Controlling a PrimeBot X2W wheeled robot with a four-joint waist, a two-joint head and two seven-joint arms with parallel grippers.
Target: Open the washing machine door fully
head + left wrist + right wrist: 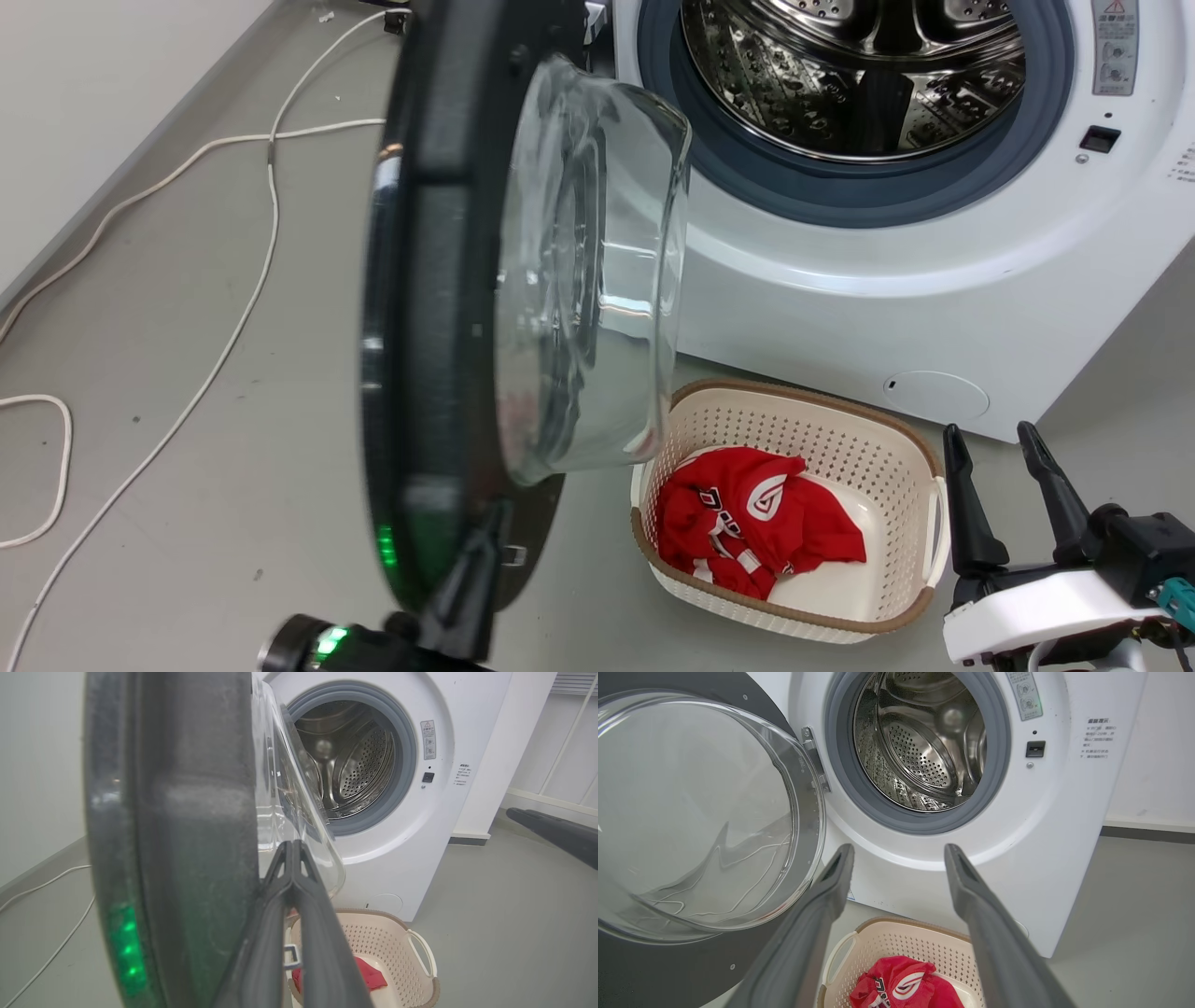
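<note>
In front of the washing machine (934, 271), the washing machine door (425, 280) stands swung out, edge-on to the head camera. The left gripper (292, 849), fingers pressed together, lies against the door's inner face just beside the glass bowl. The right gripper (988, 439), fingers apart, hangs beside the cream laundry basket (803, 399), which holds a red garment (747, 523).

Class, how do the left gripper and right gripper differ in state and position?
The left gripper is shut; the right gripper is open, fingers wide apart. The left gripper lies against the inner side of the washing machine door; the right gripper hangs near the laundry basket, touching nothing. Both have long dark fingers.
</note>
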